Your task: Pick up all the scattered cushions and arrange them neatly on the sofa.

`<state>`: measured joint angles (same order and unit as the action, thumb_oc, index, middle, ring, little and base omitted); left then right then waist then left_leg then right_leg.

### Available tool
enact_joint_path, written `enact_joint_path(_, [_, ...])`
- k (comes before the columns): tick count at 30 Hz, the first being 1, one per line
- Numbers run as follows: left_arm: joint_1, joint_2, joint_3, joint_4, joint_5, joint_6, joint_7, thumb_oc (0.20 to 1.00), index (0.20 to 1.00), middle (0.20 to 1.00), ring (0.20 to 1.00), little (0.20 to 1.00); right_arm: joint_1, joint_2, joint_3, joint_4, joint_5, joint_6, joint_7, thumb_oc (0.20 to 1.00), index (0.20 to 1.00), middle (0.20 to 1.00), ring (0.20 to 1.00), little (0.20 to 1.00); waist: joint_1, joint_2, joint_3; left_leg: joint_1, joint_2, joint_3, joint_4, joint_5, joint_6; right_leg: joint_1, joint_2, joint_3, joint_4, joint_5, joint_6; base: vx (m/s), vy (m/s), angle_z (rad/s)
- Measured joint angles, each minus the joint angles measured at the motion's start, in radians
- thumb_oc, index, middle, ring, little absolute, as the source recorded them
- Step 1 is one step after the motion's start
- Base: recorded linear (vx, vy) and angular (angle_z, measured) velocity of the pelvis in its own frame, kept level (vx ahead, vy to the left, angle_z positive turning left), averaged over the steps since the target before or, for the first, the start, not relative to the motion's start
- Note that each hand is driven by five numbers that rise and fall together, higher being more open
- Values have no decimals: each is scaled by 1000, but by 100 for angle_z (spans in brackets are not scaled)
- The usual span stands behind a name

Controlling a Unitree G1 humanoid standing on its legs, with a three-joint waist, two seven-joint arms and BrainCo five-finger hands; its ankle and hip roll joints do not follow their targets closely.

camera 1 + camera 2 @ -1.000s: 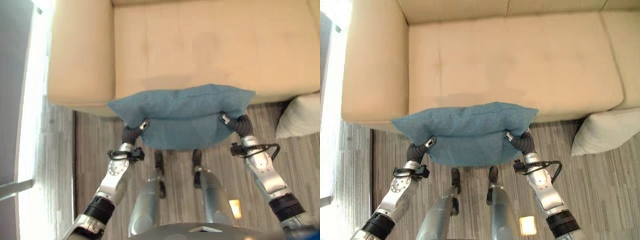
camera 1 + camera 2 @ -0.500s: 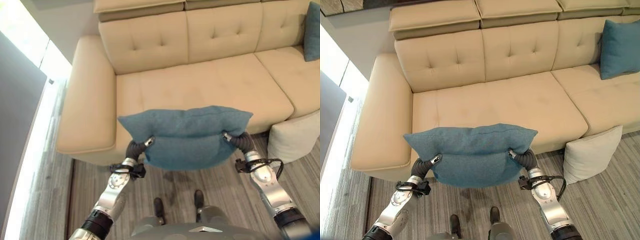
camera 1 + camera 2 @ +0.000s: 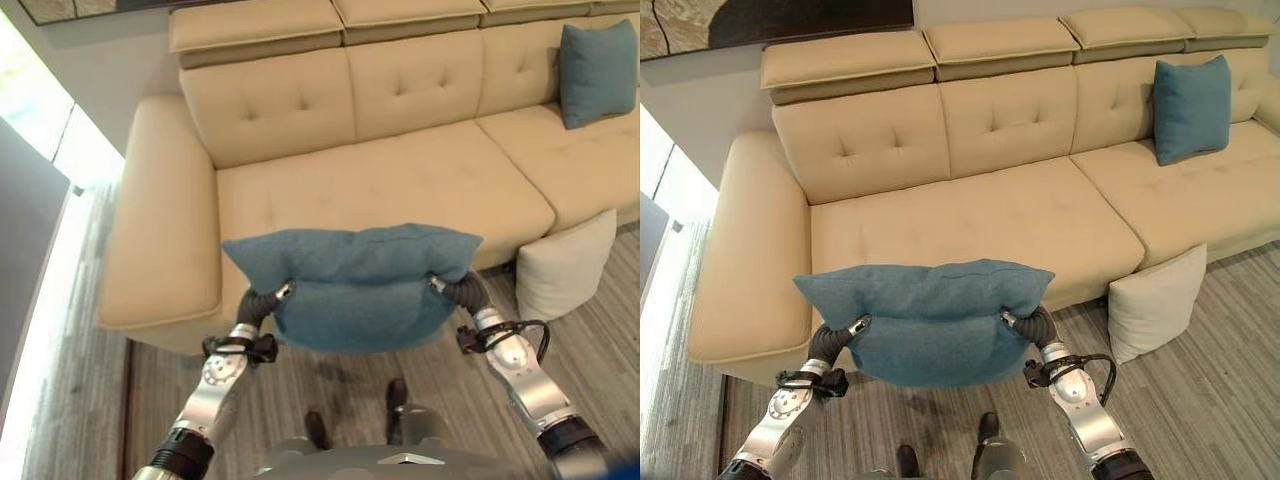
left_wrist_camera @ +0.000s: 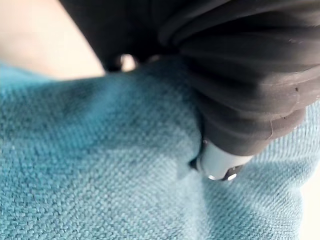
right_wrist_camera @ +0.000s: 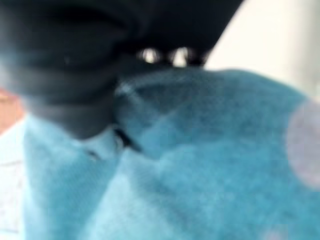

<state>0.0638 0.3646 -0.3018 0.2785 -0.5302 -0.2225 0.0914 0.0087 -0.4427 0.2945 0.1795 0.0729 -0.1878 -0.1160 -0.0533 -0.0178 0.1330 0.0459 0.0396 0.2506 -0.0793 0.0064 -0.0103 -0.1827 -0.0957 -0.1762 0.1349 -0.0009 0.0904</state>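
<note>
Nearest to the robot, the blue cushion (image 3: 925,320) hangs in the air between the two hands, in front of the sofa's front edge and above the striped floor (image 3: 1200,390). The left hand (image 3: 268,300) holds its lower left side and the right hand (image 3: 452,290) holds its lower right side. In each wrist view the fabric is dented where the hand presses in, and a silver thumb (image 4: 217,165) digs into the cloth, so I judge that both hands pinch the cushion; the other fingers are hidden behind it.

A little further, to the robot's right, a white cushion (image 3: 1155,300) leans on the floor against the sofa's front.

Then comes the beige sofa (image 3: 970,215). The seat directly behind the held cushion is free. At the far right, a second blue cushion (image 3: 1192,108) stands upright against the backrest.

Compared with one second ago, the whole view has tilted up: the backrest and the far cushion now show, while the grip on the cushion looks the same. I think the robot is now choosing a place, and the white cushion is still to be picked up.
</note>
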Motion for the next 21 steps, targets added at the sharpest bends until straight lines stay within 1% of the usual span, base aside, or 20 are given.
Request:
enact_joint_path(1, [1,-7,-4,3,0,1,0,200,200,200,200,200,0,-8,0,2,0,2,0,200,200,200,200,200,0,5,0,0,13,-10,8,-1,-11,20,19,1,-21,1,-12,111,-247,59])
enact_joint_path(2, [-4,-10,-14,6,0,3,-3,200,200,200,200,200,1,-10,-9,5,0,5,-1,200,200,200,200,200,-3,-3,3,-37,36,-49,94,-12,-39,65,34,-17,-74,2,-34,61,-166,53])
enact_joint_path(3, [-6,-16,-16,11,-2,3,-4,200,200,200,200,200,-1,-13,-14,5,0,5,-1,200,200,200,200,200,-3,-12,0,-62,36,-63,140,-11,-43,81,40,-25,-92,10,-52,50,-151,58])
enact_joint_path(5, [-10,-38,-17,25,-7,3,-4,200,200,200,200,200,-4,-18,-19,4,1,5,-3,200,200,200,200,200,6,-9,2,-89,51,-92,220,-16,-50,107,48,-37,-100,-1,-69,70,-110,24])
enact_joint_path(6, [-11,-41,-17,25,-7,3,-4,200,200,200,200,200,-5,-21,-20,4,1,4,-3,200,200,200,200,200,11,-6,2,-97,61,-101,241,-13,-55,115,55,-42,-102,-5,-71,81,-76,20])
enact_joint_path(7, [-16,-41,-19,26,-8,3,-4,200,200,200,200,200,-3,-22,-22,4,2,5,-4,200,200,200,200,200,9,-6,5,-114,68,-109,270,-11,-61,136,57,-59,-121,-16,-71,155,-34,24])
enact_joint_path(8, [-19,-42,-20,27,-8,3,-4,200,200,200,200,200,-1,-22,-23,4,2,5,-5,200,200,200,200,200,5,-8,7,-122,69,-111,281,-10,-63,144,57,-65,-129,-15,-75,99,-5,51])
enact_joint_path(9, [-37,-40,-34,25,-7,3,-4,200,200,200,200,200,1,-24,-41,4,5,5,-6,200,200,200,200,200,-1,-20,16,-145,64,-113,301,-18,-73,171,58,-87,-163,-14,-96,172,4,37])
enact_joint_path(10, [-48,-40,-41,25,-7,3,-4,200,200,200,200,200,-4,-27,-47,4,8,5,-7,200,200,200,200,200,2,-23,18,-161,59,-117,288,-20,-71,170,61,-87,-173,-13,-96,142,22,25])
enact_joint_path(11, [-52,-41,-42,25,-7,3,-4,200,200,200,200,200,-9,-30,-49,4,16,5,-8,200,200,200,200,200,6,-22,19,-170,41,-125,234,-19,-70,170,61,-86,-178,-12,-99,201,34,2])
enact_joint_path(12, [-53,-41,-44,25,-5,3,-4,200,200,200,200,200,-8,-30,-51,4,21,5,-9,200,200,200,200,200,3,-33,26,-195,32,-109,215,-18,-69,179,63,-89,-195,-12,-99,197,48,-3])
enact_joint_path(13, [-52,-41,-43,26,-5,3,-3,200,200,200,200,200,-7,-29,-48,4,20,5,-12,200,200,200,200,200,5,-37,29,-211,26,-88,181,-10,-72,192,65,-87,-213,-11,-98,277,113,0])
enact_joint_path(15, [-53,-41,-43,26,-4,3,-3,200,200,200,200,200,-5,-29,-48,4,21,5,-14,200,200,200,200,200,6,-38,30,-260,42,-55,138,29,-72,199,82,-85,-225,-14,-100,241,120,-19])
enact_joint_path(16, [-50,-39,-42,26,-3,4,-3,200,200,200,200,200,-3,-26,-49,4,21,5,-13,200,200,200,200,200,5,-33,34,-264,58,-37,124,46,-51,208,96,-82,-224,-20,-101,290,184,-34])
enact_joint_path(17, [-47,-39,-42,26,-1,9,-3,200,200,200,200,200,3,-27,-49,4,21,5,-13,200,200,200,200,200,2,-29,33,-258,61,-39,114,57,-36,220,100,-77,-223,-27,-96,357,251,-35])
enact_joint_path(18, [-47,-40,-43,26,2,15,-3,200,200,200,200,200,6,-26,-48,4,20,5,-13,200,200,200,200,200,-9,-26,35,-237,48,-38,112,66,-26,235,100,-65,-223,-33,-89,242,190,-41])
enact_joint_path(19, [-47,-40,-43,26,3,21,-3,200,200,200,200,200,6,-20,-53,4,20,6,-12,200,200,200,200,200,-16,-17,35,-188,27,-34,88,67,-19,242,93,-42,-203,-52,-75,145,158,-54])
enact_joint_path(20, [-46,-41,-44,26,4,21,-5,200,200,200,200,200,6,-15,-59,4,20,6,-13,200,200,200,200,200,-18,-2,34,-144,18,-31,38,87,20,242,93,-22,-166,-77,-68,154,197,-51])
enact_joint_path(21, [-55,-39,-43,24,4,22,-5,200,200,200,200,200,12,-5,-61,0,20,6,-16,200,200,200,200,200,-30,-2,33,-116,0,-23,10,94,33,233,73,-4,-131,-83,-67,203,267,-37])
